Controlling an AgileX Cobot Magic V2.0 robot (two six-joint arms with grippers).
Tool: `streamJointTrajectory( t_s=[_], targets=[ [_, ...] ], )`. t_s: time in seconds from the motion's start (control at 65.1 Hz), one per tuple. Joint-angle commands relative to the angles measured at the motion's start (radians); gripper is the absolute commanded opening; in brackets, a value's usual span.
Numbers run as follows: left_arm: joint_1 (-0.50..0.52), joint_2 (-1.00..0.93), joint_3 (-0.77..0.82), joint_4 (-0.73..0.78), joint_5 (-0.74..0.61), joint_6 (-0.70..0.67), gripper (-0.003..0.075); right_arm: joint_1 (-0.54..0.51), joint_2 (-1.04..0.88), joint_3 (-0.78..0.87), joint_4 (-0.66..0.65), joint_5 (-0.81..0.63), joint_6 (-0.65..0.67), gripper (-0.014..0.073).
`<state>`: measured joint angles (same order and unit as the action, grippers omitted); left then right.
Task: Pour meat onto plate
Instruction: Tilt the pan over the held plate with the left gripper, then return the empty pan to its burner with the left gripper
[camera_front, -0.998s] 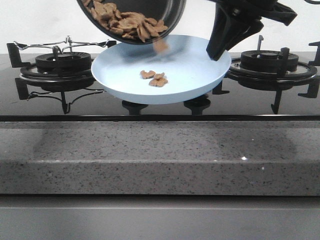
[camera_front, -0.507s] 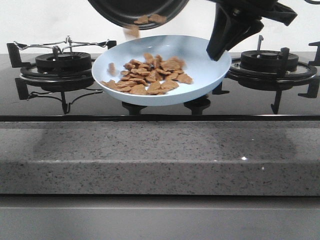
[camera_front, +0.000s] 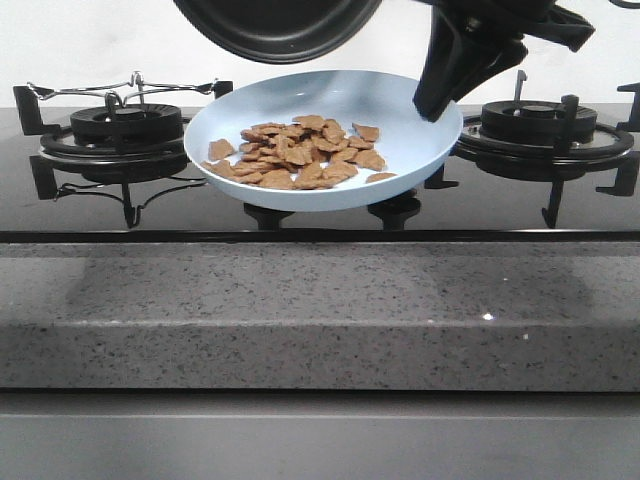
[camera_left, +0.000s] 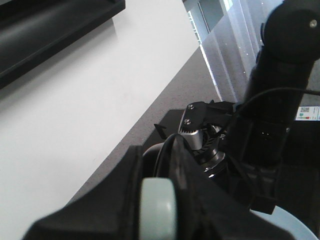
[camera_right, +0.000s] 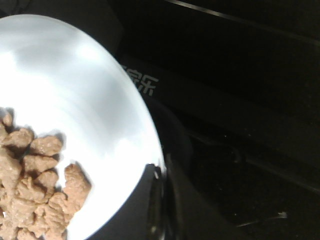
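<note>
Lying heaped in the middle of the frame: small flat reddish-brown meat pieces (camera_front: 300, 155), all gathered inside the round pale-blue glossy plate (camera_front: 400, 125), none showing in the pan above. Sitting tilted and raised above the black glass hob (camera_front: 90, 205), the plate's far rim higher than its near rim. Pinching the plate's rim at upper right of centre: the black right gripper (camera_front: 432, 105), clamped on the dish edge, the same grip showing at the bottom edge of the right wrist view beside the meat (camera_right: 35, 185). Hanging at the top centre, tipped steeply over the plate: a black round frying pan (camera_front: 275, 22), its dark inside showing. Appearing closed around a pale handle, though too blurred to tell for certain: the left gripper (camera_left: 160, 210). Flanking the plate: black iron burner grates at left (camera_front: 115, 130) and right (camera_front: 545, 125). Running across the lower frame: a speckled grey stone counter edge (camera_front: 320, 320).
</note>
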<state>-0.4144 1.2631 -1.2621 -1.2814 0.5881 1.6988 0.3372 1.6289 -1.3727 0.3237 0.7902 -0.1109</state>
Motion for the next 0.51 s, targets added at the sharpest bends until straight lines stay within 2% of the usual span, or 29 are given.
streamJointTrajectory(
  t_s=[0.0,0.061,0.169,0.323,0.492],
  targets=[
    [-0.003,-0.034,-0.032,-0.060,-0.073,-0.081,-0.0020,0.000,-0.054,-0.027,0.025,-0.042,-0.004,-0.0069],
    [0.020,-0.034,-0.032,-0.060,-0.101,-0.137,-0.0020,0.000,-0.054,-0.027,0.025,-0.042,-0.004,-0.0069],
    [0.096,-0.031,-0.032,-0.063,-0.134,-0.316,-0.0020,0.000,-0.054,-0.027,0.025,-0.042,-0.004,-0.0069],
    [0.274,0.003,-0.032,-0.138,-0.132,-0.540,-0.0020,0.000,-0.054,-0.027,0.025,-0.042,-0.004,-0.0069],
    [0.435,0.065,-0.032,-0.346,-0.105,-0.597,-0.0020,0.000,-0.054,-0.027,0.025,-0.042,-0.004,-0.0069]
  ],
)
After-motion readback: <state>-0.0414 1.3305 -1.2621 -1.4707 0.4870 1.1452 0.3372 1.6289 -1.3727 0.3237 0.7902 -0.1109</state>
